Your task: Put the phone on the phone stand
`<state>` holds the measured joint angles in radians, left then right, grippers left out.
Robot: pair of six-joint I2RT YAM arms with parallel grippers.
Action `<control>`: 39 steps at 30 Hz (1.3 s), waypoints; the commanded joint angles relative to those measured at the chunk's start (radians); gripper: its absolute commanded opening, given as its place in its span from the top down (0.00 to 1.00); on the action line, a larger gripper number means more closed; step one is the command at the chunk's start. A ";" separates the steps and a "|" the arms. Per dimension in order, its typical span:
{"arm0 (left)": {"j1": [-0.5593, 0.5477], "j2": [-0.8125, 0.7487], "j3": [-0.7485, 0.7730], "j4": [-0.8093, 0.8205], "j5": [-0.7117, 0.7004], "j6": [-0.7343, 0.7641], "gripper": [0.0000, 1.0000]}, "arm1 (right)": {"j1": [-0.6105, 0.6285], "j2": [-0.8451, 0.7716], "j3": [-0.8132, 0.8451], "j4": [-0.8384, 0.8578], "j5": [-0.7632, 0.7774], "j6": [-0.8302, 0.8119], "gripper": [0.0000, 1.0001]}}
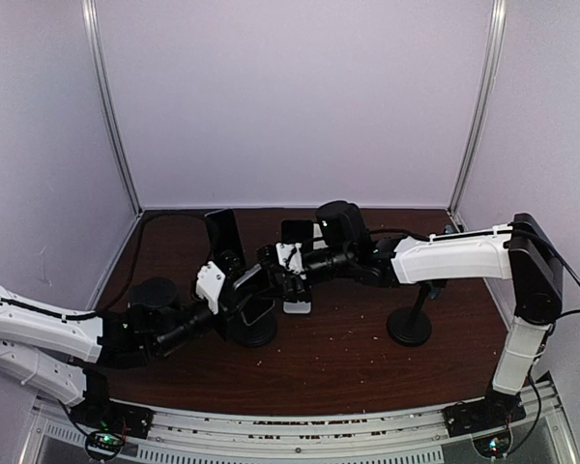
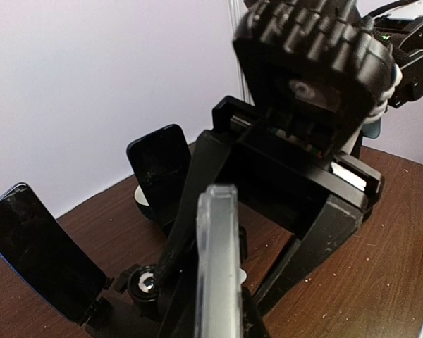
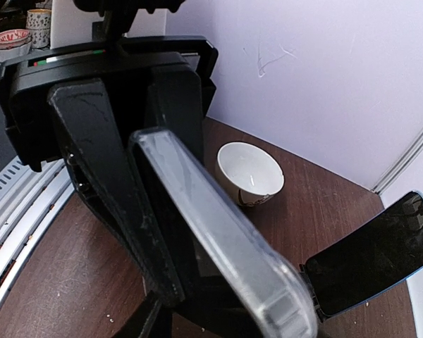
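The phone [image 2: 218, 260], in a clear case, shows edge-on in both wrist views [image 3: 218, 232]. My left gripper [image 1: 246, 290] is shut on its thin sides at mid-table. My right gripper [image 1: 286, 278] faces it from the other end. In the left wrist view the right gripper's black fingers [image 2: 324, 232] stand apart on either side of the phone's far end, with gaps, so it is open. A black phone stand with a round base [image 1: 254, 333] sits directly under both grippers, and its ball joint [image 2: 144, 285] shows below the phone.
Two dark panels stand at the back [image 1: 222, 232] [image 1: 295, 232]; the left one is the phone stand's hinged plate. Another black stand with a thin pole [image 1: 409, 326] is at the right. A white bowl [image 3: 250, 172] sits on the wooden table [image 1: 348, 358]. White walls enclose three sides.
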<state>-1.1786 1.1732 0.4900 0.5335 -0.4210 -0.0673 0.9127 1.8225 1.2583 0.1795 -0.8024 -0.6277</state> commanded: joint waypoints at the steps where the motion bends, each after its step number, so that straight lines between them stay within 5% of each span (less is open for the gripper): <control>1: 0.099 -0.006 -0.079 -0.102 -0.023 0.106 1.00 | 0.020 0.019 -0.036 -0.138 0.049 0.011 0.91; 6: 0.158 -0.035 -0.109 0.044 0.137 0.193 1.00 | 0.008 0.020 -0.020 -0.156 0.029 0.014 0.80; 10: 0.189 0.034 -0.093 0.119 0.227 0.225 1.00 | 0.008 0.028 0.006 -0.181 0.039 0.003 1.00; 19: 0.212 0.046 0.002 0.034 0.365 0.204 0.92 | -0.046 0.035 0.028 -0.215 -0.036 0.016 1.00; 23: 0.212 0.024 -0.010 0.016 0.349 0.198 1.00 | -0.046 0.032 0.035 -0.200 -0.011 0.039 0.99; 26: 0.212 0.025 0.006 0.036 0.365 0.216 1.00 | -0.045 0.036 0.033 -0.203 -0.006 0.049 0.67; 33: 0.212 0.079 0.056 0.095 0.337 0.158 1.00 | -0.014 -0.016 -0.088 -0.001 0.135 0.181 0.50; 35: 0.211 0.085 0.046 0.099 0.348 0.137 1.00 | -0.015 -0.041 -0.110 0.026 0.164 0.223 0.35; 37: 0.211 0.075 0.025 0.098 0.346 0.115 1.00 | -0.021 -0.071 -0.138 0.043 0.204 0.267 0.02; 39: 0.211 0.051 0.013 0.060 0.313 0.094 1.00 | -0.025 -0.109 -0.169 0.048 0.252 0.331 0.00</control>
<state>-0.9802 1.2449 0.5144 0.5987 -0.0498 0.0498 0.8860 1.7622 1.1603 0.2588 -0.6823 -0.4435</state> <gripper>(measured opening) 0.104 0.962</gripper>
